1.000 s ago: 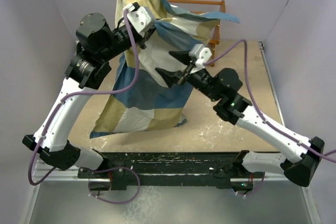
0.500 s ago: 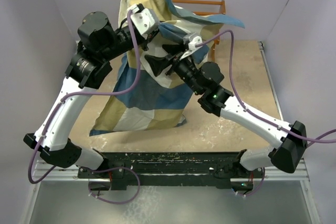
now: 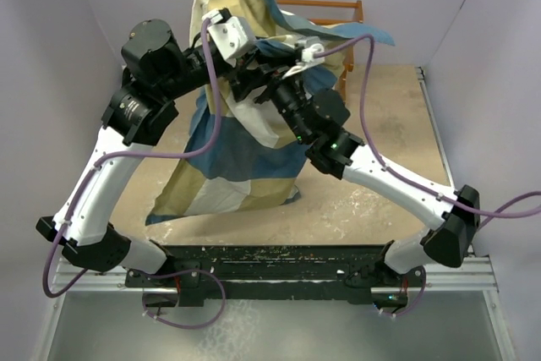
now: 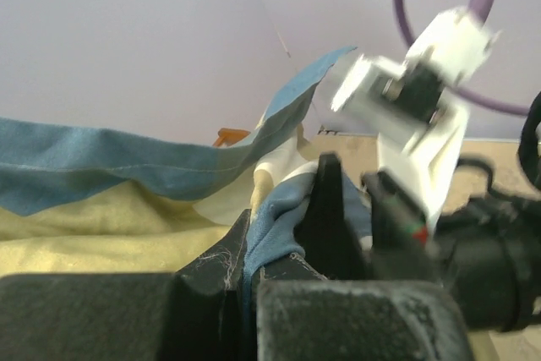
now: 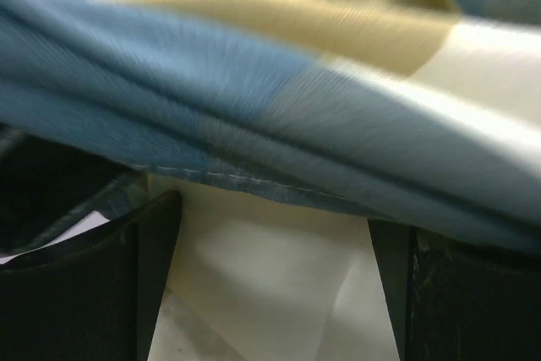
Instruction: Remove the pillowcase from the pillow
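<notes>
Lavender walls; sandy tabletop under draped pillowcase; wooden frame behind.

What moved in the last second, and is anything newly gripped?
The right pincer swung left across the pillowcase, up to the left pincer, jaws open; nothing newly gripped. The left pincer stayed shut on the cloth's raised top; its lower end stayed on the table.

1. The pillowcase hangs upright, its lower end on the counter.
2. The left claw grips its upper part.
3. The right claw is against its upper middle.
4. A wooden frame stands behind it.
</notes>
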{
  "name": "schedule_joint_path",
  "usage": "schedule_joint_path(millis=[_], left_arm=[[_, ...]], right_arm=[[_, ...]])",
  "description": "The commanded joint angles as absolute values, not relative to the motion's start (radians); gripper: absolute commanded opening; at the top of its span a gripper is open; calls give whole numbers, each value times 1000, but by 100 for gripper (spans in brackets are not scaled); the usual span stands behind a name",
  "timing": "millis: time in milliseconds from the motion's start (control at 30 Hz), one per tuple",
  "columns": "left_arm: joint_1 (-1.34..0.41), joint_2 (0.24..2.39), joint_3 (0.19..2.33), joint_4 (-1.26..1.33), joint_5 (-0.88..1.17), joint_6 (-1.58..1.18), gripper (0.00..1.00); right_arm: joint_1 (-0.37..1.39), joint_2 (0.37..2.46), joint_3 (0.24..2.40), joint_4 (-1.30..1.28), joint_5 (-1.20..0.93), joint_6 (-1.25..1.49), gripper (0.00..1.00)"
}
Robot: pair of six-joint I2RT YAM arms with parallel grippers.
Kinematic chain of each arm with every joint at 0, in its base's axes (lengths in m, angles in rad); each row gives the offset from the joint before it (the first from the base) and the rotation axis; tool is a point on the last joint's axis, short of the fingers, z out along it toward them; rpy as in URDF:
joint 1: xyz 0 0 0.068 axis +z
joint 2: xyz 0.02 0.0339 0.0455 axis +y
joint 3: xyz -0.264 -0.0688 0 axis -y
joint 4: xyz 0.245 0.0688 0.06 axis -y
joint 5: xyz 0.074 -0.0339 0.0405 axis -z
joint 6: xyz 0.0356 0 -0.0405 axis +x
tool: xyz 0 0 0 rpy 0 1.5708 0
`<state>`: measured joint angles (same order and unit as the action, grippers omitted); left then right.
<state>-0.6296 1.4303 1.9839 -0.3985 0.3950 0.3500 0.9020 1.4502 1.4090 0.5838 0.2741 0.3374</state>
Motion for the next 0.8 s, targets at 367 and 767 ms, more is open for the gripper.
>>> schedule_joint_path(millis=[367, 767], left_arm=[[-665, 1462, 2182, -366, 495, 203, 0], [-665, 1411, 2084, -315, 367, 325, 0]], right_arm=[[1024, 1692, 1588, 596, 735, 222, 90], [1023, 1562, 1402, 804, 538, 282, 0]])
